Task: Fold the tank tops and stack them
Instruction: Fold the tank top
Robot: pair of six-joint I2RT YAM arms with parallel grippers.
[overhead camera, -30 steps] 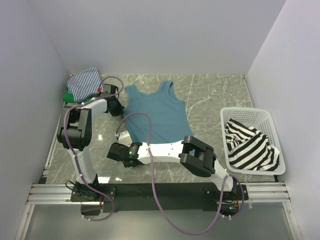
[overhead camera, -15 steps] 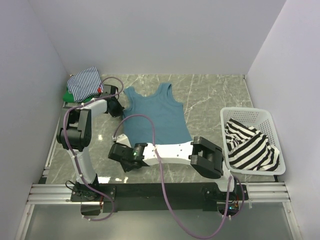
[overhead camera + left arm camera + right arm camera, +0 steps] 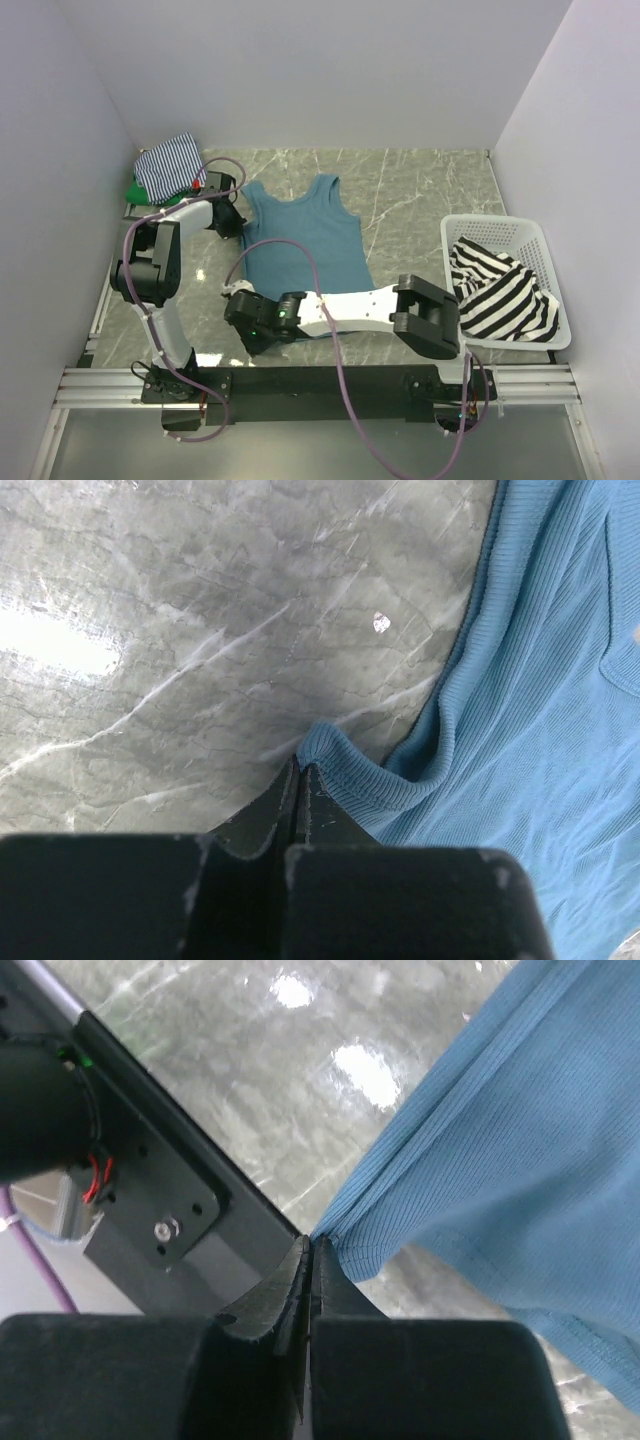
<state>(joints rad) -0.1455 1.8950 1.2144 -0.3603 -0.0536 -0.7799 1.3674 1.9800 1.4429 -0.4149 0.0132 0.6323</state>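
Now both of my claws are pinched shut on the teal-blue tank top (image 3: pixel 300 235), which lies spread on the grey marbled table (image 3: pixel 420 190) in the middle of the overhead frame, straps toward the top of the picture. My left claw (image 3: pixel 230 213) sits at the garment's upper left. Its fingers are pressed together on the ribbed edge of a strap, and the wrist view shows the cloth curled into a small fold right at the tips. My right claw (image 3: pixel 238 293) reaches across to the lower left of the frame and is closed the same way on the corner of the bottom hem, with bare table showing just beside it.

In the upper left corner of the table, the navy-white striped top (image 3: pixel 168 165) rests on the green top (image 3: pixel 135 190), just beside my left arm. At the right edge of the frame, well apart from both claws, the black-white striped top (image 3: pixel 500 295) lies crumpled inside the white lattice basket (image 3: pixel 500 225).
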